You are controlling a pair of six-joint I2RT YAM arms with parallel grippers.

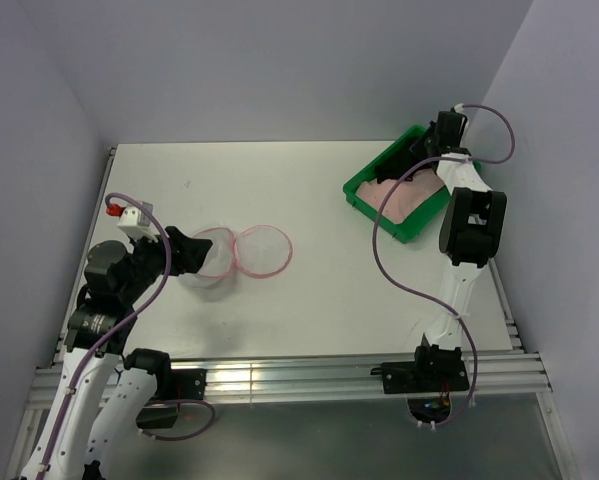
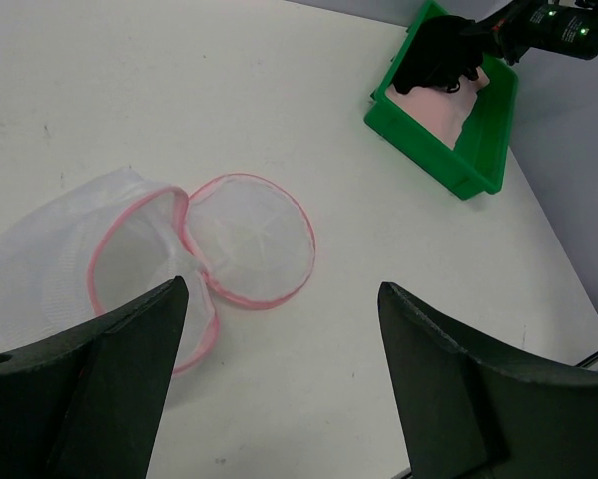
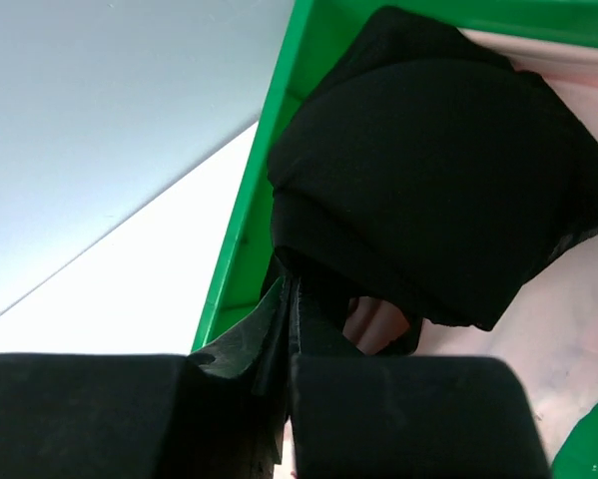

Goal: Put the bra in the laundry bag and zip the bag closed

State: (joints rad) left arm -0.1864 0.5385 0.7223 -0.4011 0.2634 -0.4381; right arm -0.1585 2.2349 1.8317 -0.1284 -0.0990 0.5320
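The right end effector [image 3: 291, 299] clamps the bra [image 3: 438, 170] in the green tray [image 3: 247, 225], and the left end effector [image 2: 281, 299] hangs wide open over the unzipped laundry bag [image 2: 129, 254] on the counter [image 2: 179, 100].

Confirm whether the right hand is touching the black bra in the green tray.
Touching. The right wrist view shows the right hand closed on a fold of the black bra, no gap between them.
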